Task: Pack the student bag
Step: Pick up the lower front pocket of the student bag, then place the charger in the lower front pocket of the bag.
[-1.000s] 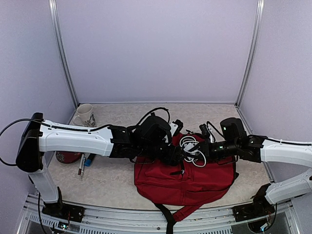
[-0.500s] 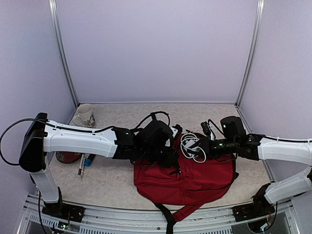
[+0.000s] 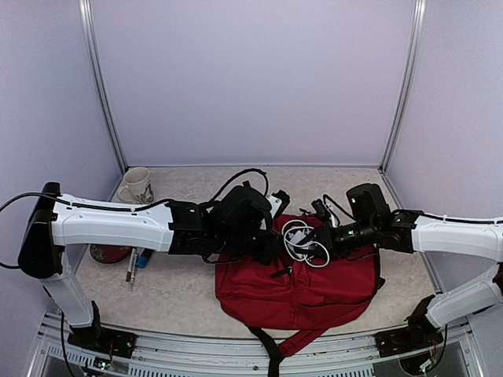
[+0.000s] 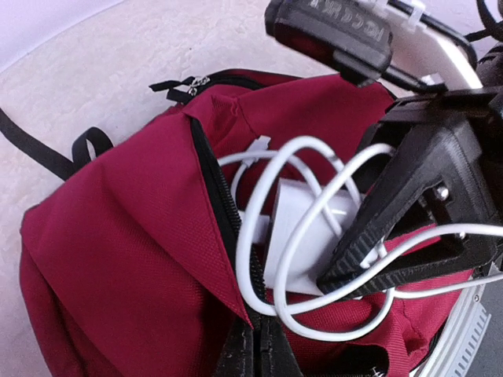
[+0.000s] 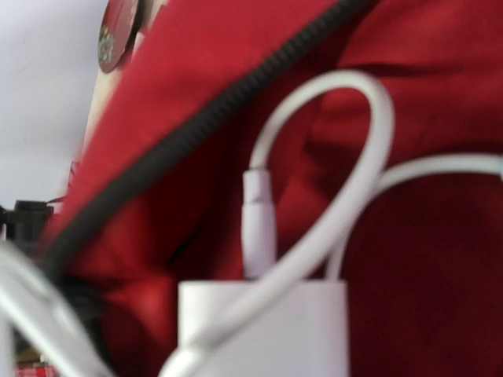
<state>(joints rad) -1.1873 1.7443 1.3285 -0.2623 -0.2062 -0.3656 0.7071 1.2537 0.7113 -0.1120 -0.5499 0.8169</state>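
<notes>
Student bag [image 3: 302,294], woven red fabric: left gripper [image 4: 255,352] pinches its flap, right gripper [image 3: 317,236] clamps boxy white charger [image 4: 302,224], cable [image 4: 250,236] loops crowding the opening; mug [image 3: 137,186] far left.

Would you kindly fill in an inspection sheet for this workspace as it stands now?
Surface: speckled beige table, flat.
Job's things: student bag lies flat with its main zip open; white charger held over the opening.
Clutter: mug at the back left; red round item and pen beside the left arm.
Pincers: left pincer shut on the bag's zip flap; right pincer shut on the charger.
Cables: charger cord loops loosely across the zip; black arm cable arcs above the left wrist.
Surroundings: lilac walls, metal corner posts.
</notes>
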